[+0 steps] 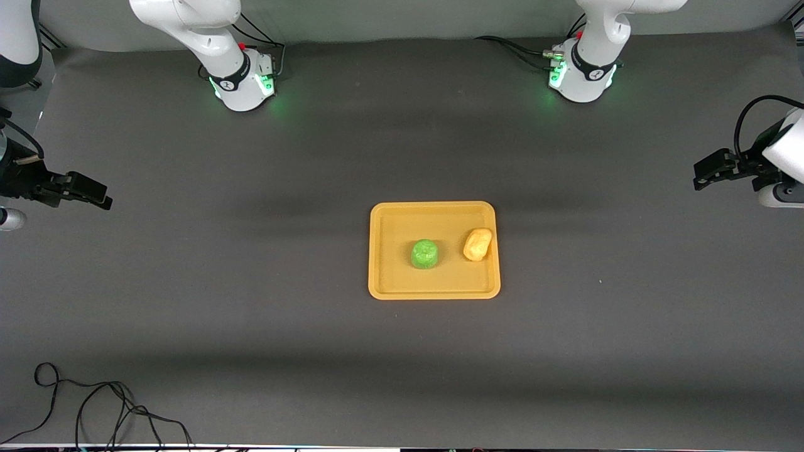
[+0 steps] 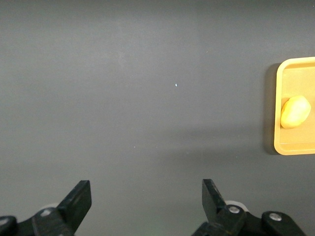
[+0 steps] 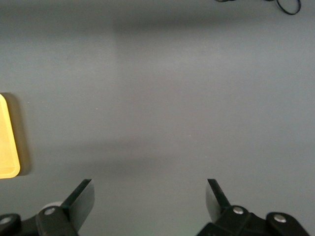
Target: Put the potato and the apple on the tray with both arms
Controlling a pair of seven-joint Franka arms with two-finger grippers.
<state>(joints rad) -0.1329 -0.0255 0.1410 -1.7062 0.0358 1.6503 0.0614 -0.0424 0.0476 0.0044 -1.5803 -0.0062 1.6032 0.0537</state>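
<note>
The yellow-orange tray [image 1: 433,291] lies mid-table. The green apple [image 1: 424,254] sits on it near the middle. The potato [image 1: 477,244] sits on it beside the apple, toward the left arm's end. My left gripper [image 1: 706,174] is open and empty, up over the bare mat at the left arm's end of the table. Its wrist view shows its spread fingers [image 2: 78,200], the tray's edge [image 2: 279,105] and the potato [image 2: 295,111]. My right gripper [image 1: 94,194] is open and empty over the mat at the right arm's end. Its wrist view shows its fingers [image 3: 81,199] and a tray corner [image 3: 7,147].
A dark grey mat [image 1: 251,314] covers the table. A loose black cable [image 1: 94,408] lies near the front edge at the right arm's end and shows in the right wrist view [image 3: 288,6]. The arm bases [image 1: 242,85] stand along the table's back.
</note>
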